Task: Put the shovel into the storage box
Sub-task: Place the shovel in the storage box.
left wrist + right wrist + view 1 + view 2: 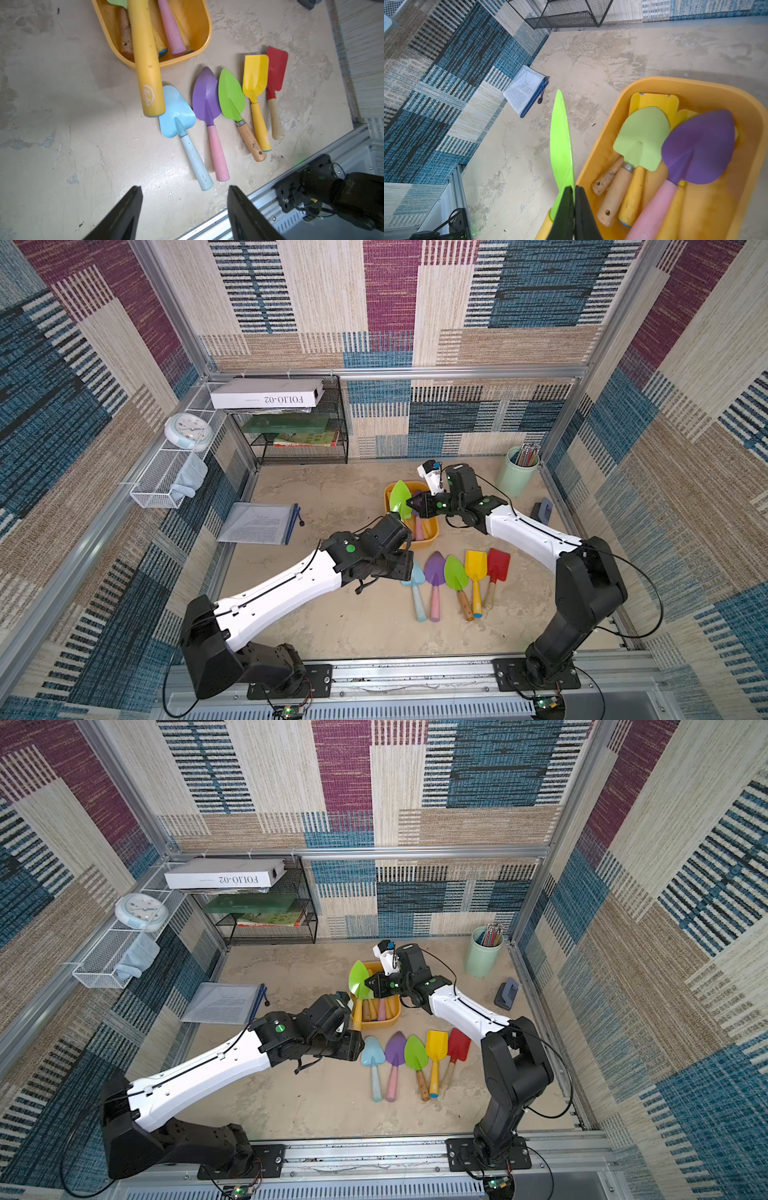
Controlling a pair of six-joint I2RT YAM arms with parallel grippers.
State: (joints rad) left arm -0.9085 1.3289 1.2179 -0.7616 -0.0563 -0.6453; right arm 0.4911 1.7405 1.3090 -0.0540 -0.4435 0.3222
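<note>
My right gripper (574, 187) is shut on the green blade (561, 145) of a shovel (400, 497), holding it edge-on above the near-left rim of the yellow-orange storage box (695, 83). The shovel's yellow handle (148, 68) slants out over the box rim (205, 27) toward the table. Inside the box lie several shovels, among them a green one (641, 137) and a purple one (699, 145). My left gripper (184, 187) hangs open and empty just in front of the box, above the table. In both top views the storage box (432, 537) (397, 1011) sits mid-table.
Several shovels lie in a row in front of the box: light blue (417, 585), purple (435, 572), green (456, 572), yellow (476, 566), red (497, 564). A mint pencil cup (517, 472) stands back right. A document pouch (259, 522) lies left, a black wire shelf (299, 423) behind.
</note>
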